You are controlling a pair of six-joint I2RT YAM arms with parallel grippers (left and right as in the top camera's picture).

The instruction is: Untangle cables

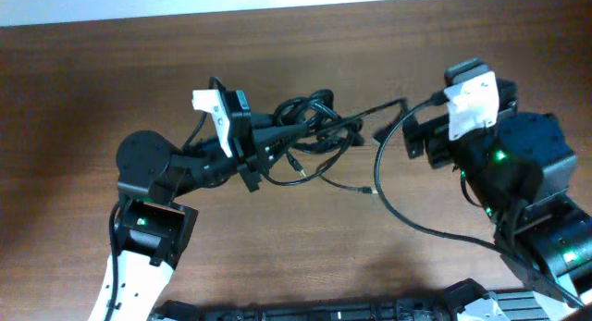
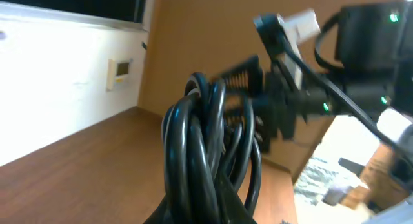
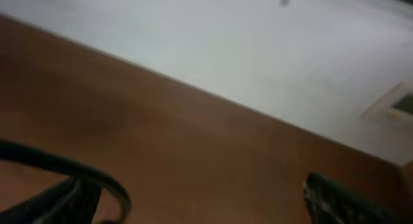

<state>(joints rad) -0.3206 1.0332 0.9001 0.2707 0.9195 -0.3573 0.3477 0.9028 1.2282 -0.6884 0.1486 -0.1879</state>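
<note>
Viewing from overhead: the left pincer reaches across the table with its jaws closed on the cable bundle, which sits at its fingertips. It is judged to be anchoring the knot. One strand runs straight from the bundle to the right pincer, and a slack cord loops away below that pincer.

Left wrist view: the black coils rise directly ahead of the fingers, gripped low at the frame edge.

Right wrist view: blurred. A dark cord lies off to one side and a fingertip to the other — jaw opening and hold cannot be determined.
</note>
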